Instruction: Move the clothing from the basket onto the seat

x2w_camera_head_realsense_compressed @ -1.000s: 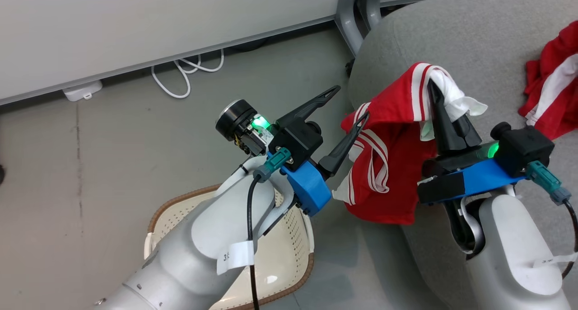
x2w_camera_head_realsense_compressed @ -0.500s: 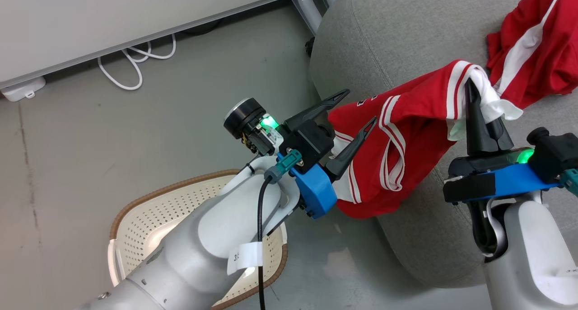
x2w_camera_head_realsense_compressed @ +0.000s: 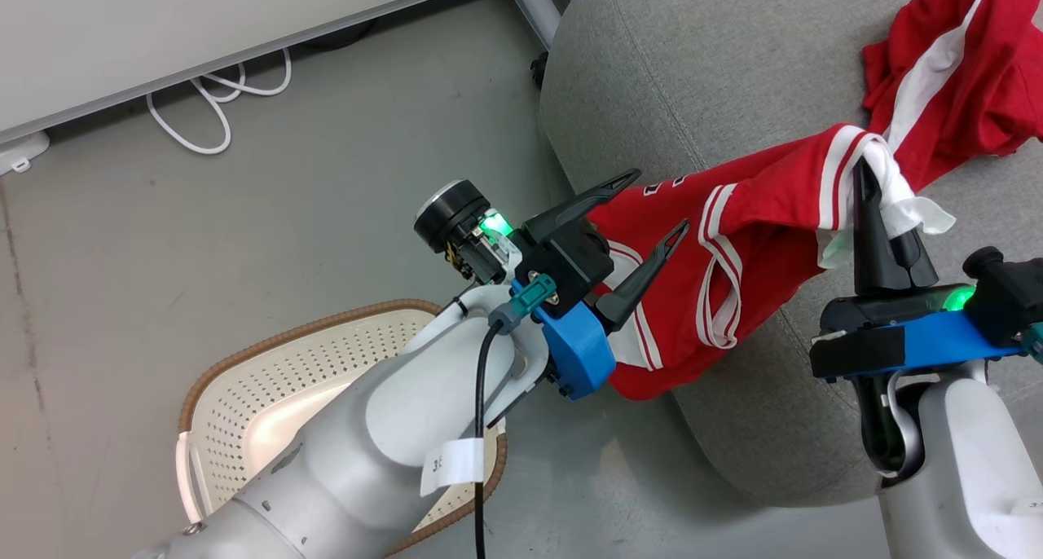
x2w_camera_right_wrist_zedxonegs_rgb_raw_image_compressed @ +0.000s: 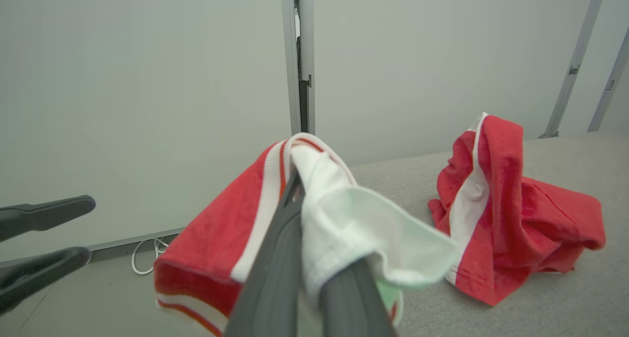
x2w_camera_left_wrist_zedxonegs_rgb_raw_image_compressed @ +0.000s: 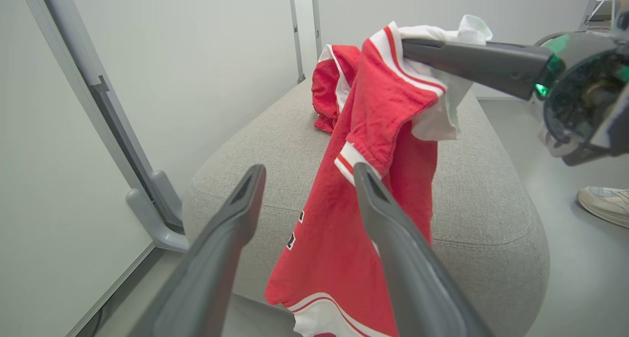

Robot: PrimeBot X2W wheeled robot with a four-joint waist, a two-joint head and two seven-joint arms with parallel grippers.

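Now the right jaws are pinched fully together on the white-trimmed edge of the lettered red garment (x2w_camera_head_realsense_compressed: 758, 241), which drapes over the edge of the seat (x2w_camera_head_realsense_compressed: 693, 78) with its hem hanging toward the floor. The left jaws stand wide apart, holding nothing, beside that hanging part. The other red garment (x2w_camera_head_realsense_compressed: 970, 78) already lies on the seat, and the basket (x2w_camera_head_realsense_compressed: 269, 380) on the floor shows no clothing where the left arm leaves it visible. I judge the right arm should carry its hold further inboard before letting go, or the hanging weight may drag the cloth off. Since a second ago the head view has swung. The held edge, then well apart from the lying garment, is now just beside it, and both jaws are unchanged.
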